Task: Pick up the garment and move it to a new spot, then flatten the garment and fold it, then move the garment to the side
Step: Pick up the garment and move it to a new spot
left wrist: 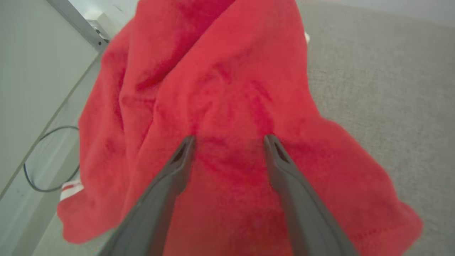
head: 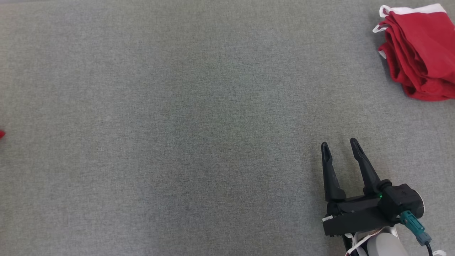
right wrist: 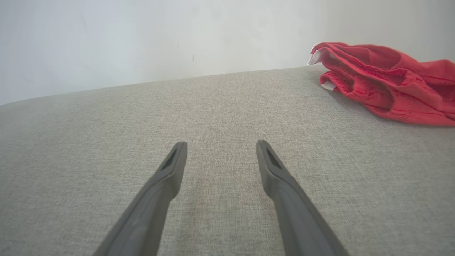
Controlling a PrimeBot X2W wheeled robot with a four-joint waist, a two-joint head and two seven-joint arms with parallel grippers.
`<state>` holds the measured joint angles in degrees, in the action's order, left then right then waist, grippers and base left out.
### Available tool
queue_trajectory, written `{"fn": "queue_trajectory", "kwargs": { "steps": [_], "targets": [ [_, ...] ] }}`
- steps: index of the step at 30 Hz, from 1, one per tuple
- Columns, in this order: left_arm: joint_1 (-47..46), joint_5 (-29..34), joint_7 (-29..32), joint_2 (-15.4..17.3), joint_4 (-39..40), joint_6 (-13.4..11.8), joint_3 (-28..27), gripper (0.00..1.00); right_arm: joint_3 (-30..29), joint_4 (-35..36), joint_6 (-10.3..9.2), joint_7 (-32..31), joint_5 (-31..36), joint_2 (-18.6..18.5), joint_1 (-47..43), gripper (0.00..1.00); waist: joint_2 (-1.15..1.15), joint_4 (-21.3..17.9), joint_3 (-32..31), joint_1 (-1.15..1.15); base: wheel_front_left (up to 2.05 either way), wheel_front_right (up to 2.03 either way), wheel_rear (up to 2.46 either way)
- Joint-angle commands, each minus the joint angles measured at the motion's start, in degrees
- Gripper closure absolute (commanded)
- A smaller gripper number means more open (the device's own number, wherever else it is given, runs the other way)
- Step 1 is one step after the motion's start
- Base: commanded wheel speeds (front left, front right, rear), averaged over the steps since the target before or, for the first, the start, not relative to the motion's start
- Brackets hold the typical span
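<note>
A crumpled red garment (left wrist: 227, 89) lies on the grey cloth surface in the left wrist view. My left gripper (left wrist: 229, 141) hangs open right over it, a dark fingertip on each side of a fold; whether the tips touch the cloth I cannot tell. A small sliver of red (head: 1, 134) shows at the head view's left edge. My right gripper (head: 340, 144) is open and holds nothing, low over bare surface at the lower right. In the right wrist view, the right gripper (right wrist: 221, 145) points across the surface.
A second red garment with white trim (head: 421, 53) lies bunched in the far right corner, also seen as a red heap (right wrist: 387, 85). The grey surface (head: 199, 128) ends at a pale wall (right wrist: 177, 39). A dark cable loop (left wrist: 35, 170) lies beyond the surface's left edge.
</note>
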<state>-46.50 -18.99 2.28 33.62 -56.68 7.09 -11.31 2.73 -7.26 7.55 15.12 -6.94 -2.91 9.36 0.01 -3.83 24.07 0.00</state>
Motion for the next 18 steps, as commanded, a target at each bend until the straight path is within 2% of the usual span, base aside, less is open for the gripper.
{"fn": "queue_trajectory", "kwargs": {
  "steps": [1,2,6,15,16,17,18],
  "targets": [
    [-1.2,-0.7,3.9,-0.2,-2.6,0.0,0.0,0.00,0.2,-0.1,-0.15,0.0,0.3,0.1,0.1,0.00,-0.01,0.3,-0.3,0.00,0.00,0.00,0.00],
    [-2.5,-1.0,7.0,0.1,-4.1,0.1,0.4,0.00,0.5,-0.2,-0.15,0.0,0.5,0.1,0.0,0.00,-0.01,0.4,-0.5,0.00,0.00,0.00,0.00],
    [-4.0,-1.9,12.8,0.3,-6.9,0.2,1.0,0.00,0.7,-0.4,-0.15,0.0,0.5,0.0,-0.1,0.00,-0.01,0.4,-1.0,0.00,0.00,0.00,0.00],
    [-4.2,-3.4,21.6,-0.8,-11.6,0.4,2.2,0.00,0.7,0.0,-0.15,0.0,0.6,0.1,-0.1,0.00,-0.01,-0.4,-0.7,0.00,0.00,0.00,0.00],
    [-4.1,-3.6,21.9,-0.9,-11.9,0.4,2.3,0.20,0.6,0.0,-0.15,0.0,0.7,0.1,0.0,0.00,-0.01,-0.4,-0.7,0.00,0.00,0.00,0.00],
    [-3.8,-3.3,21.1,-0.8,-11.7,0.2,2.5,0.70,0.5,0.0,-0.15,0.0,0.7,0.1,0.0,0.00,-0.01,-0.4,-0.7,0.00,0.00,0.00,0.00],
    [-3.6,-3.0,20.5,-0.7,-11.5,0.0,2.7,1.00,0.4,-0.1,-0.15,0.0,0.8,0.1,0.1,0.00,-0.01,-0.4,-0.7,0.00,0.00,0.00,0.00]
  ]
}}
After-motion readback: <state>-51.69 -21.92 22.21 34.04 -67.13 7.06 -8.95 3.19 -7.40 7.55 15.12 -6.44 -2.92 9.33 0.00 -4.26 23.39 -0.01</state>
